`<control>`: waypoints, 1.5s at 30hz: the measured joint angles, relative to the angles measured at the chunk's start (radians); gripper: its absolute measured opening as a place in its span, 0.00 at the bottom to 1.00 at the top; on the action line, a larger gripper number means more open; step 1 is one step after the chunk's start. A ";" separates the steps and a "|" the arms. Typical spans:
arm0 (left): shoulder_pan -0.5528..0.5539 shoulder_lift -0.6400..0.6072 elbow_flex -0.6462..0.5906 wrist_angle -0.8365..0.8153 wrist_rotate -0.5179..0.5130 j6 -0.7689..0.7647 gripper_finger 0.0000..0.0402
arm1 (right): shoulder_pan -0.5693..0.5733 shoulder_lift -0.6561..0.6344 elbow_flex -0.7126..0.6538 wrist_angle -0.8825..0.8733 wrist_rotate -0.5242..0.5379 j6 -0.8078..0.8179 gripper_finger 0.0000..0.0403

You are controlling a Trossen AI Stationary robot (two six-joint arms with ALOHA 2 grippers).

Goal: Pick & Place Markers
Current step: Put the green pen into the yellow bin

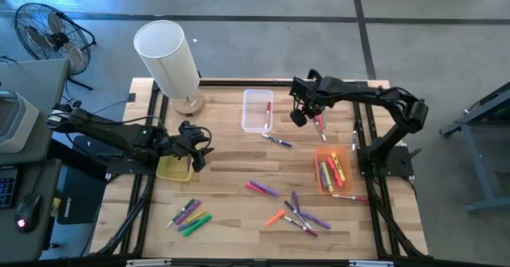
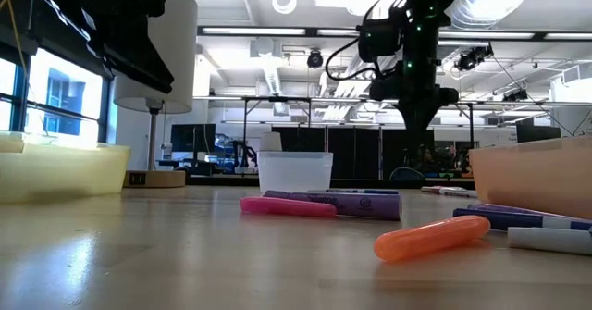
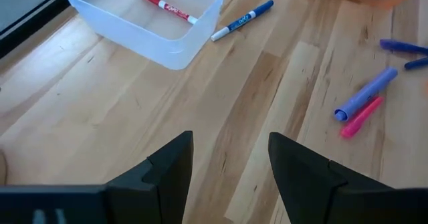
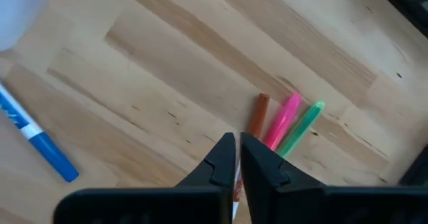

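High view: right gripper up off the table, between clear bin and orange bin. Small marker cluster just beside its tip, toward the right arm's base. Loose markers scattered well away from both grippers, toward the table's near edge; several more already in the orange bin. Left gripper parked up off the table, just beside yellow bin, waiting.

Low view: right gripper hanging clear above the wood, beyond the pink marker and orange marker lying close to the camera. No contact with anything.

Left wrist view: left fingers about half open, nothing between them, bare wood under them. Well ahead, the clear bin with a red marker inside and a blue marker just outside its wall.

Right wrist view: right fingers all but together, only a hairline slit. Pale sliver inside the slit; cannot tell whether a marker is pinched there. Just past the fingertips, brown-orange marker, pink neighbour and green marker, side by side and touching.

Likely step: hovering over that trio, pick not yet made. Next move calls for opening wider, dropping straight down, and closing across one barrel only without dragging the two neighbours.
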 joint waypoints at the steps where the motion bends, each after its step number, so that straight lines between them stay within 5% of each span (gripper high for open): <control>1: 0.000 0.000 0.000 0.000 0.000 0.001 0.48 | -0.005 0.000 0.000 -0.003 0.000 0.003 0.07; 11: 0.000 0.000 0.000 -0.006 0.021 0.036 0.48 | -0.129 0.000 0.000 -0.028 0.033 0.051 0.30; 18: 0.000 0.000 0.000 -0.028 0.021 0.035 0.48 | -0.223 -0.002 -0.014 -0.043 0.035 0.058 0.29; 25: 0.000 0.000 0.000 -0.030 0.021 0.036 0.48 | -0.301 -0.002 -0.182 0.069 -0.041 0.050 0.29; 45: 0.000 0.000 0.001 0.008 0.011 0.079 0.48 | -0.307 -0.003 -0.339 0.291 -0.067 0.025 0.24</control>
